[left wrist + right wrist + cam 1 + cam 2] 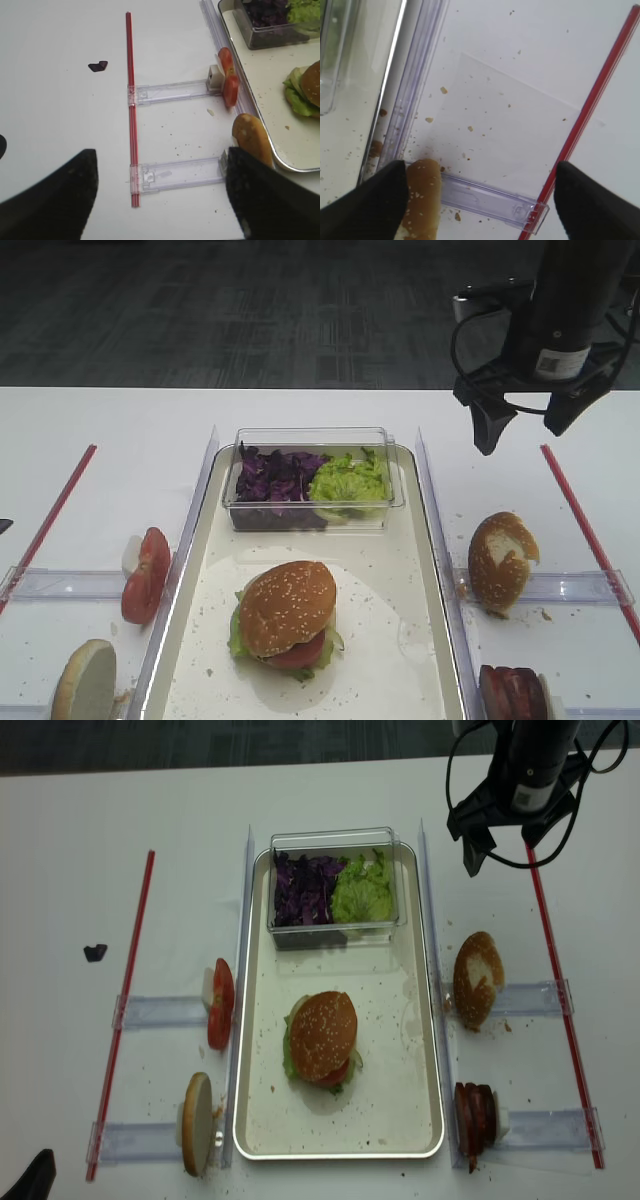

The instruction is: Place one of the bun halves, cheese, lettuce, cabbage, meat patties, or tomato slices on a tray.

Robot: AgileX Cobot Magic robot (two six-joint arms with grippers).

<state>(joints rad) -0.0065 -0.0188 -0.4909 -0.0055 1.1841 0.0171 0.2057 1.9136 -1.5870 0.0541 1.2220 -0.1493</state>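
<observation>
Above the table right of the tray, my right tool hangs wide open and empty. Below it, just beside the tray, the torn bun half leans on a clear rail. The sesame bun top already caps the stack on the tray. I should draw back away from the tray, keeping my tool clear of the rail.

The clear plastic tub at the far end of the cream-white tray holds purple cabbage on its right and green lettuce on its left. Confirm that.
Not quite: the sides are swapped. In the exterior high view the clear plastic tub holds the dark purple shredded cabbage on its left and the crinkly light-green lettuce on its right. It does stand at the far end of the cream-white tray.
</observation>
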